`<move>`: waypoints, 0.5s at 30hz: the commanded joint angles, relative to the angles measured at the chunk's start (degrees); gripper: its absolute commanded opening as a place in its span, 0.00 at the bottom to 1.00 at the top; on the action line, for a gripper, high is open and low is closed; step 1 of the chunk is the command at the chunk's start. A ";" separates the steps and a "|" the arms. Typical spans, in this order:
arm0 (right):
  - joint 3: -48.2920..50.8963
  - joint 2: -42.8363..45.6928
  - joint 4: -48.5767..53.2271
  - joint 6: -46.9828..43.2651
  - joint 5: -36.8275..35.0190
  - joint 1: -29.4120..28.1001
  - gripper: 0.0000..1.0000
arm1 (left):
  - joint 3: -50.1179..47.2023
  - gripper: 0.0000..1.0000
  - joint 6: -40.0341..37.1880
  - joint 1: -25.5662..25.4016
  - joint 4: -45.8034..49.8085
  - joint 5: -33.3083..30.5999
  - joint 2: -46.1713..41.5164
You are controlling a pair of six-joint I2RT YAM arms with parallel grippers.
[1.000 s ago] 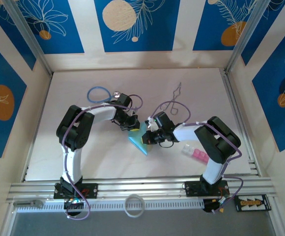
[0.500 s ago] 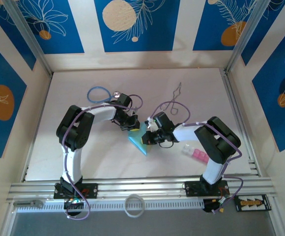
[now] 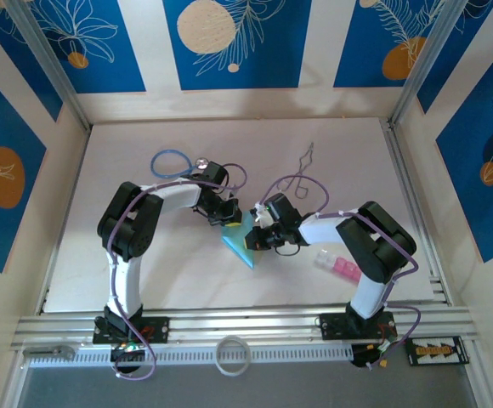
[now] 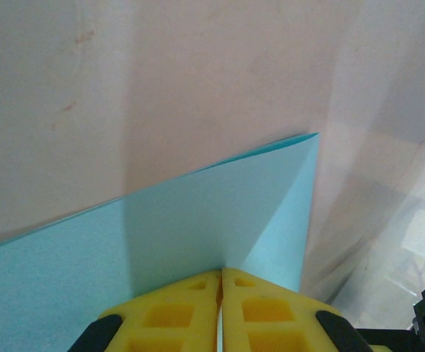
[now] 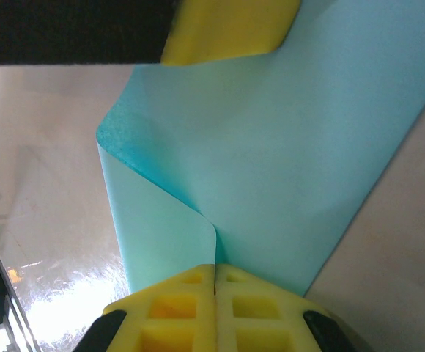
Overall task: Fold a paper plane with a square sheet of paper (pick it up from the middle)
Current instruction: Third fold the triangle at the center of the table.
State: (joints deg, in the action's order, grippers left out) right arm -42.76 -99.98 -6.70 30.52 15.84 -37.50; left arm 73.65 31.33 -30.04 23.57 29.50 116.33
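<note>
The light turquoise square sheet of paper (image 3: 241,244) is folded into a pointed triangular shape at the table's middle, its tip toward the near edge. My left gripper (image 3: 228,219) comes from the upper left and is shut on the sheet's edge. In the left wrist view its yellow fingertips (image 4: 220,276) pinch the paper (image 4: 198,213), which stands up with a sharp corner at the upper right. My right gripper (image 3: 260,235) is shut on the opposite side. Its fingertips (image 5: 215,270) clamp a curled fold of the paper (image 5: 293,139), with the left gripper's yellow finger (image 5: 227,29) at the top.
A blue-tubed stethoscope (image 3: 172,161) lies behind the left arm. Metal forceps (image 3: 302,170) lie at the back right. Small pink and clear blocks (image 3: 338,266) sit beside the right arm's elbow. A white ring (image 3: 232,355) rests on the near rail.
</note>
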 commanded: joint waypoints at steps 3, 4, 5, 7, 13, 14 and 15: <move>-0.99 -1.51 1.88 -0.53 0.00 -0.50 0.00 | -1.05 0.10 -0.90 -0.17 2.14 -3.77 0.34; -1.01 -1.52 1.87 -0.51 -0.01 -0.47 0.00 | -1.05 0.10 -0.84 -0.14 2.13 -3.70 0.36; -1.05 -1.55 1.84 -0.46 0.08 -0.47 0.00 | -1.06 0.10 -0.76 -0.19 2.13 -3.75 0.33; -1.14 -1.70 1.85 -0.46 0.08 -0.47 0.00 | -1.09 0.10 -0.81 -0.19 2.09 -3.71 0.34; -1.01 -1.80 2.13 -0.38 -0.36 -0.50 0.00 | -0.88 0.11 -0.70 -0.12 1.66 -3.59 -0.20; -1.15 -1.90 2.30 -0.37 -0.48 -0.48 0.00 | -0.76 0.12 -0.60 -0.11 1.56 -3.46 -0.49; -1.10 -1.90 2.50 -0.45 -0.45 -0.47 0.00 | -0.46 0.12 -0.58 -0.13 1.54 -3.31 -0.82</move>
State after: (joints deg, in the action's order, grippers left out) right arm -43.13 -100.38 -6.57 30.52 16.03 -37.50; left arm 73.65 31.35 -30.04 23.44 29.34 116.31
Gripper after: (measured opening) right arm 0.057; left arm 0.117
